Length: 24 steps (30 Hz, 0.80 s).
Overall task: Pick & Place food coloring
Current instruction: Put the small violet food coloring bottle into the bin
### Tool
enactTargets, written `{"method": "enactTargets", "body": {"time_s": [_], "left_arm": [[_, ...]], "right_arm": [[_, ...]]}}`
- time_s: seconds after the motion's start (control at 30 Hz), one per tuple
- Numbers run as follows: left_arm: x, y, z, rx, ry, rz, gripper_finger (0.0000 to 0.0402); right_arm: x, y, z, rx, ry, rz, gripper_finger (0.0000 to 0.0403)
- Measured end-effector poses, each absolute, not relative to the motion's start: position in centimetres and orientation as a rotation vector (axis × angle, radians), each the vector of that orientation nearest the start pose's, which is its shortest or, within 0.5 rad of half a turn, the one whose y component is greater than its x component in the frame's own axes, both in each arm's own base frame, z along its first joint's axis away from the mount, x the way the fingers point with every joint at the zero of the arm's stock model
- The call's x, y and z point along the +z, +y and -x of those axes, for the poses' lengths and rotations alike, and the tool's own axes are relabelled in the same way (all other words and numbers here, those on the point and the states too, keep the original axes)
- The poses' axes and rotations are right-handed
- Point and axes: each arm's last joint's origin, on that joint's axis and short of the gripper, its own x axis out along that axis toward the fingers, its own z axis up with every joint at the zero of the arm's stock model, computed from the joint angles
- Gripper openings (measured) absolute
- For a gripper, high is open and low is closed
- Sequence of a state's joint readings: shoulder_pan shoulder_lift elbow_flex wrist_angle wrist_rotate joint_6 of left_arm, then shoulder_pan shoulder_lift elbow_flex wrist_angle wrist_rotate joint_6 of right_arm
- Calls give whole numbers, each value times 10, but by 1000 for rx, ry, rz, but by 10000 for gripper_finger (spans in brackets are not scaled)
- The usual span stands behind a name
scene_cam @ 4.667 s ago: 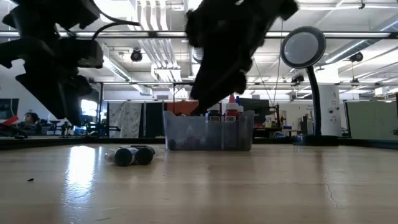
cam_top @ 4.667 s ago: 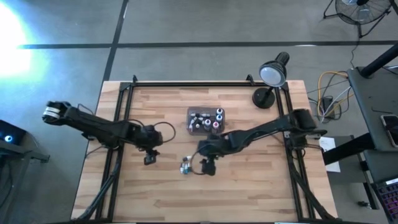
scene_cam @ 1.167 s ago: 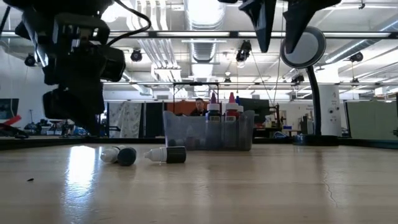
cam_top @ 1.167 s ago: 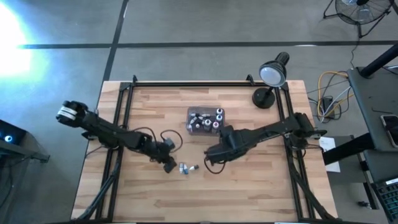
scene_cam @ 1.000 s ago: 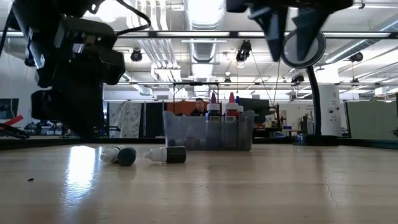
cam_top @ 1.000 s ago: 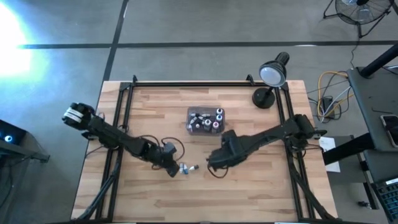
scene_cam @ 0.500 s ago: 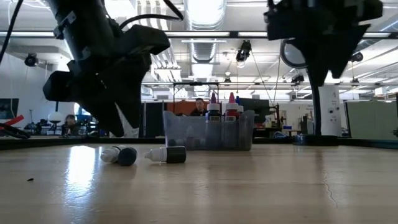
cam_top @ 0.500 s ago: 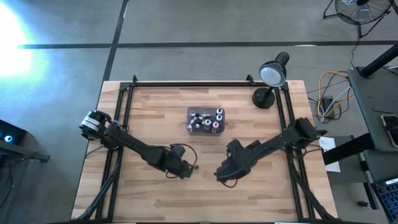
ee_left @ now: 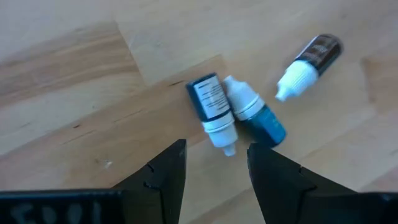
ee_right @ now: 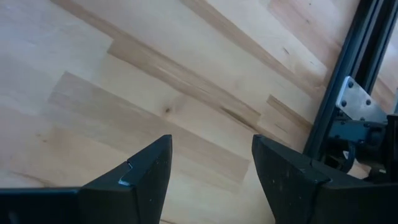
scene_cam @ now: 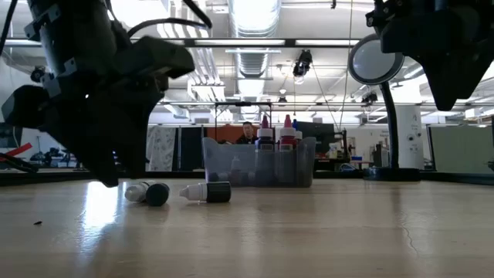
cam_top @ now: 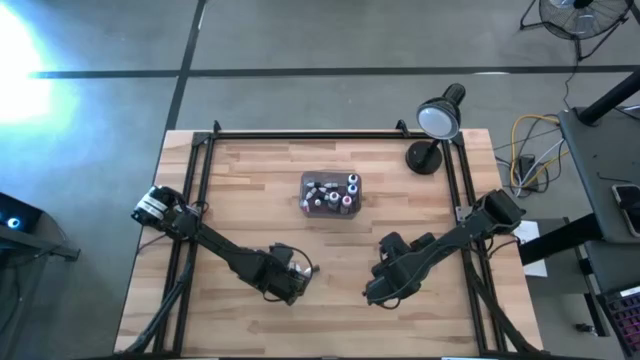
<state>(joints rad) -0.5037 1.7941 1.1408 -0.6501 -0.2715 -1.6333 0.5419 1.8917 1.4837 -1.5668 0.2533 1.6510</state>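
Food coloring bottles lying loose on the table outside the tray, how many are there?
3. A dark blue bottle and a teal bottle lie touching, just ahead of the open left gripper. A brown bottle lies apart beyond them. The arm may hide others.

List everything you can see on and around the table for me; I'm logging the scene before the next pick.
Loose food coloring bottles: three lying on the wood, two blue ones touching, one dark one apart; in front of the tray.
Tray: one, clear grey, table centre, holding several upright bottles; exact count unclear.
Desk lamp: one, black, far right corner of the table.
Table: one, light wood, black frame.
Fan: one, on the floor beyond the table.
Person: one, far behind the tray in the low view.
Left gripper: open, above the two blue bottles, holding nothing.
Right gripper: open, over bare wood at the near right, holding nothing.
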Motion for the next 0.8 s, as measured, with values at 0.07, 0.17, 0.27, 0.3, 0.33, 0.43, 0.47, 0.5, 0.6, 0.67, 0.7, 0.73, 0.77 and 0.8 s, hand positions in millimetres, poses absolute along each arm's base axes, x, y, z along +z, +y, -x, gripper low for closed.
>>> {"method": "enactTargets", "body": {"time_s": [0.07, 0.17, 0.27, 0.3, 0.33, 0.43, 0.47, 0.5, 0.6, 0.67, 0.7, 0.73, 0.77, 0.8], "left_arm": [[163, -155, -298, 777, 1009, 925, 147], [160, -155, -300, 781, 1008, 925, 147], [158, -155, -300, 783, 1014, 912, 147], [157, -155, -300, 785, 1016, 909, 147], [155, -155, -300, 791, 1021, 903, 147], [153, -154, -300, 794, 1028, 891, 147], [153, -154, -300, 793, 1030, 886, 147], [152, -154, -300, 789, 1033, 879, 147], [152, -153, -301, 781, 1036, 859, 147], [152, -151, -302, 774, 1042, 844, 144], [152, -150, -303, 768, 1048, 837, 141], [152, -149, -303, 767, 1051, 832, 136], [151, -148, -303, 766, 1054, 826, 131], [151, -147, -303, 765, 1056, 820, 125]], "right_arm": [[224, 156, -272, -1184, 1341, -417, 216], [222, 155, -271, -1186, 1345, -414, 214], [222, 155, -271, -1185, 1344, -415, 214], [222, 155, -271, -1185, 1345, -415, 214], [222, 155, -271, -1185, 1345, -416, 214], [222, 155, -271, -1185, 1347, -417, 214], [222, 155, -271, -1184, 1350, -419, 214], [222, 156, -271, -1183, 1351, -422, 214], [222, 156, -271, -1183, 1352, -424, 214], [222, 156, -271, -1182, 1355, -427, 214], [222, 156, -271, -1182, 1355, -428, 214], [222, 156, -271, -1182, 1354, -429, 214], [222, 156, -271, -1184, 1353, -431, 214], [222, 156, -271, -1186, 1351, -434, 214]]}}
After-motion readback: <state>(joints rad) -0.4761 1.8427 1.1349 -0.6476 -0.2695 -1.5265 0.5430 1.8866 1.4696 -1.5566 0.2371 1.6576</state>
